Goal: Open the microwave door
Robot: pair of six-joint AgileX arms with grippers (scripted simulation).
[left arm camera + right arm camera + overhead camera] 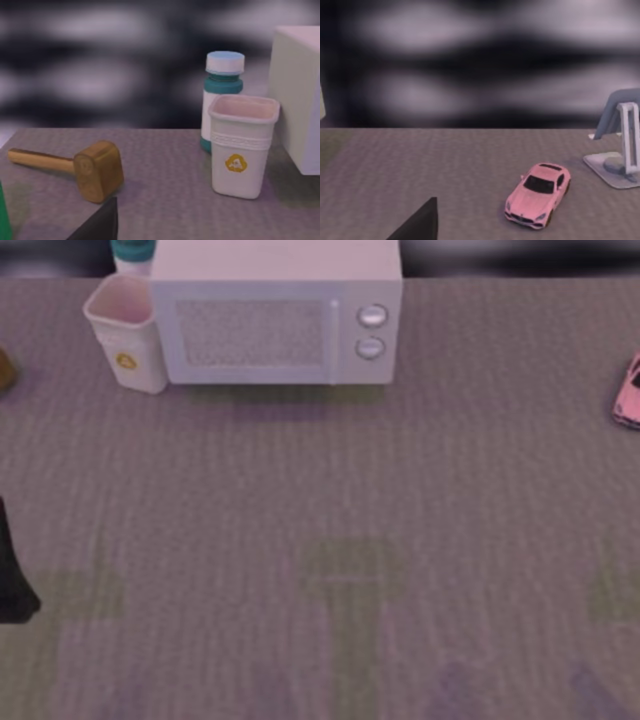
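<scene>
The white microwave (pixel 275 310) stands at the back of the table, a little left of centre. Its door (pixel 250 335), with a grey speckled mesh window, lies flat against the front and is closed. Two round silver knobs (pixel 372 330) sit on the panel to the door's right. One white side of the microwave (pixel 297 95) also shows in the left wrist view. My left arm (pixel 12 575) is a dark shape at the table's left edge, far from the microwave. The right arm is out of the top view; only a dark wedge of its gripper (pixel 420 222) shows, low over the table.
A small white bin (pixel 128 335) touches the microwave's left side, with a teal bottle (pixel 133 252) behind it. A wooden hammer (pixel 80 167) lies at the far left. A pink toy car (pixel 630 390) and a grey stand (pixel 620 150) sit at the right.
</scene>
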